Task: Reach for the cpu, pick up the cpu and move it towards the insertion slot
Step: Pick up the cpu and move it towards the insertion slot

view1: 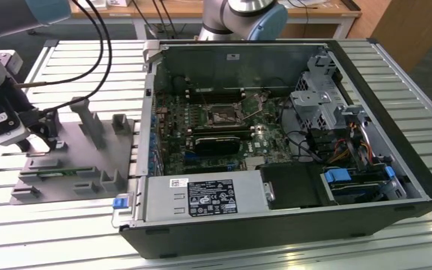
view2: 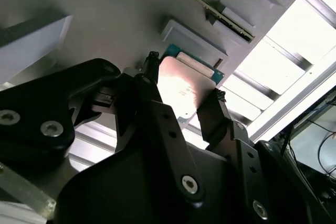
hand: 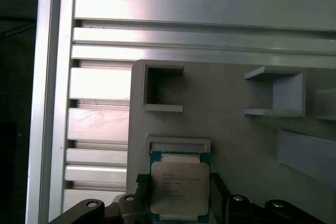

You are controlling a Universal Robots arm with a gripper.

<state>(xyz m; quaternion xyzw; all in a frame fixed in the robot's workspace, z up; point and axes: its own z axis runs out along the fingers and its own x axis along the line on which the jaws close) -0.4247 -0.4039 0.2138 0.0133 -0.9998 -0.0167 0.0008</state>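
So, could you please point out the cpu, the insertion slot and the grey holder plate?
the cpu [hand: 180, 187]: first wrist view, middle of its metal top.
the insertion slot [view1: 222, 115]: exterior view, its dark centre.
the grey holder plate [view1: 81, 154]: exterior view, a bare patch.

The cpu [hand: 180, 190], a flat square chip with a silvery top and green rim, is seen lying level; the insertion slot [view1: 222, 115], dark and metal-framed, is set in the green board [view1: 201, 121]

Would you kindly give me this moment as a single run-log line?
gripper: at cpu | cpu: at grey fixture, outside open case | insertion slot: on board inside case, far from gripper
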